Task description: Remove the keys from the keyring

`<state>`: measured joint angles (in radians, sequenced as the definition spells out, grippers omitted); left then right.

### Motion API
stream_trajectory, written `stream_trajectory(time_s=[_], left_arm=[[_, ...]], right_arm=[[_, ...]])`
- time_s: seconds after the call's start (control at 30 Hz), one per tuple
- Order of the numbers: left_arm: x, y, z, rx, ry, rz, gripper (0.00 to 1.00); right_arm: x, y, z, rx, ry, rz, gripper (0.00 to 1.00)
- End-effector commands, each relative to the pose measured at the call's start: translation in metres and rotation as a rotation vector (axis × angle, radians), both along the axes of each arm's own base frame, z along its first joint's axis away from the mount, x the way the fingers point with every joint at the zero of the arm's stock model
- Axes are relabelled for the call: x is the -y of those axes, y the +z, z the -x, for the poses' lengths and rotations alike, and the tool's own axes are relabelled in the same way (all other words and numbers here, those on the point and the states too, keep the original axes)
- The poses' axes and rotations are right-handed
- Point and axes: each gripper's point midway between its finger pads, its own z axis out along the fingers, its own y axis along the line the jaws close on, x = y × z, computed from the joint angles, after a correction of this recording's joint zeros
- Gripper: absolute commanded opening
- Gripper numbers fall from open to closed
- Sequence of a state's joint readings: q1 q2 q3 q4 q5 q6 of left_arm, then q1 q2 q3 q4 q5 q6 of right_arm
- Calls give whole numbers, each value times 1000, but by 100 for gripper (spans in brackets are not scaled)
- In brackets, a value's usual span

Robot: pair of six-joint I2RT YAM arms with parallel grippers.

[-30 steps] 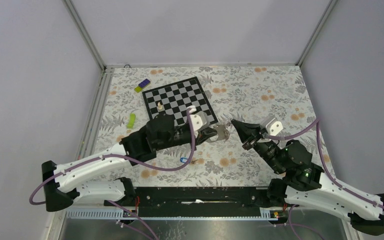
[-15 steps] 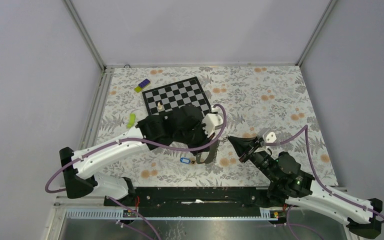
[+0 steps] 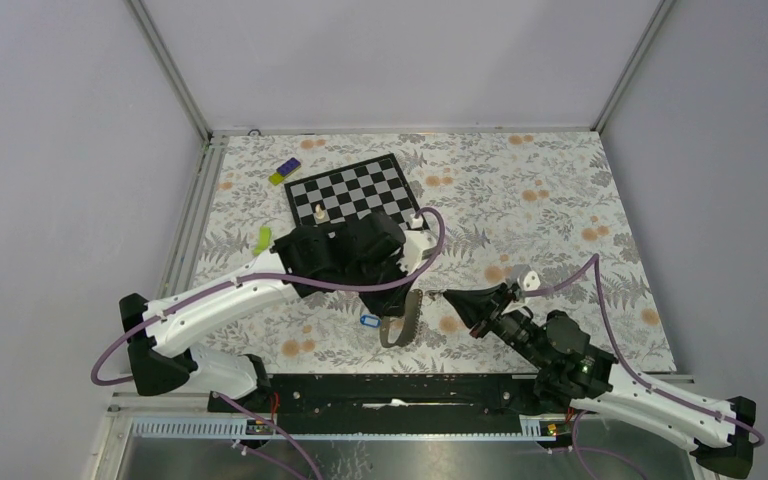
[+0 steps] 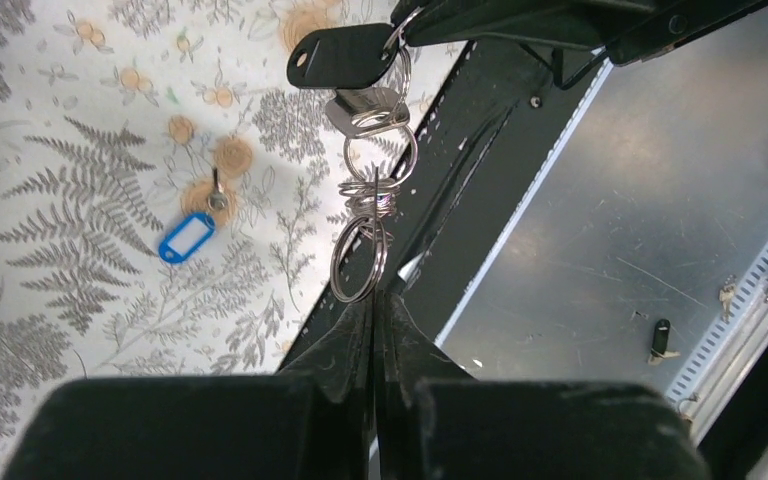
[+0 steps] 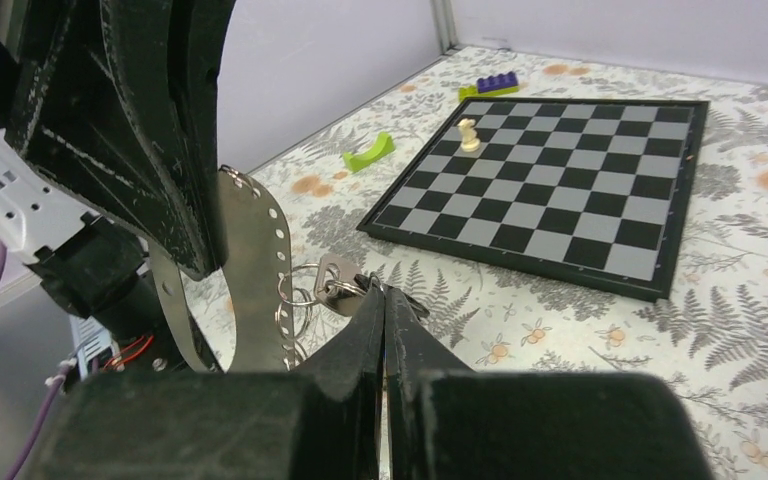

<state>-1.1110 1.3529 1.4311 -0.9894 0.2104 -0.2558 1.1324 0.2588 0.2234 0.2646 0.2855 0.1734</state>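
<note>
The keyring [image 4: 375,197], a short chain of thin wire rings, is held in the air on the near side of the chessboard [image 3: 355,190], toward the arm bases, and is stretched between the two grippers. The keys [image 4: 360,108] are gathered on the ring at one end of the chain: a silvery one, and a dark-headed key [image 4: 340,57] just beside it.

The lowest ring is pinched by the left gripper [image 4: 375,305], whose jaws are fully closed on the wire. The key end is gripped by the right gripper [image 5: 385,295], also closed tight. Whether a key or the top ring is caught there cannot be told.

A blue tag [image 4: 187,238] lies flat on the table [image 3: 540,200], also on the near side of the chessboard and apart from the chain. A small dark piece is seen just beside it, too small to be identified.

The step in hand is judged to be the working of a key off its ring, and none is seen freed from this chain. A straight pull is unlikely to be enough. The ring would need to be kept fixed while the key is turned along the coil to the split in the wire.
</note>
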Motion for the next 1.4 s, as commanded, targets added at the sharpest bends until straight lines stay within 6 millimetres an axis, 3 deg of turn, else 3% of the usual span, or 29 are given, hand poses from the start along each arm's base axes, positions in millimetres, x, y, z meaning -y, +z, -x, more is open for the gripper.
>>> stream_trajectory(time_s=[0.0,0.23,0.53,0.73,0.93,1.03,1.37], left_arm=[[-32,0,26,-126,36,-113,0],[-49,2,43,-189,51,-146,0],[-58,-10,55,-239,22,-218,0],[-60,-12,59,-253,6,-237,0],[-62,-13,63,-269,-9,-252,0],[-61,-12,63,-274,-16,-255,0],[-57,-8,65,-284,-26,-244,0]], right_arm=[[-3,4,1,13,15,-63,0],[-19,-32,20,-2,152,-74,6],[-30,-53,33,7,240,-40,20],[-31,-44,38,50,270,-56,24],[-43,-31,67,181,449,-42,32],[-50,-34,72,208,495,-9,32],[-72,-10,76,308,567,-7,30]])
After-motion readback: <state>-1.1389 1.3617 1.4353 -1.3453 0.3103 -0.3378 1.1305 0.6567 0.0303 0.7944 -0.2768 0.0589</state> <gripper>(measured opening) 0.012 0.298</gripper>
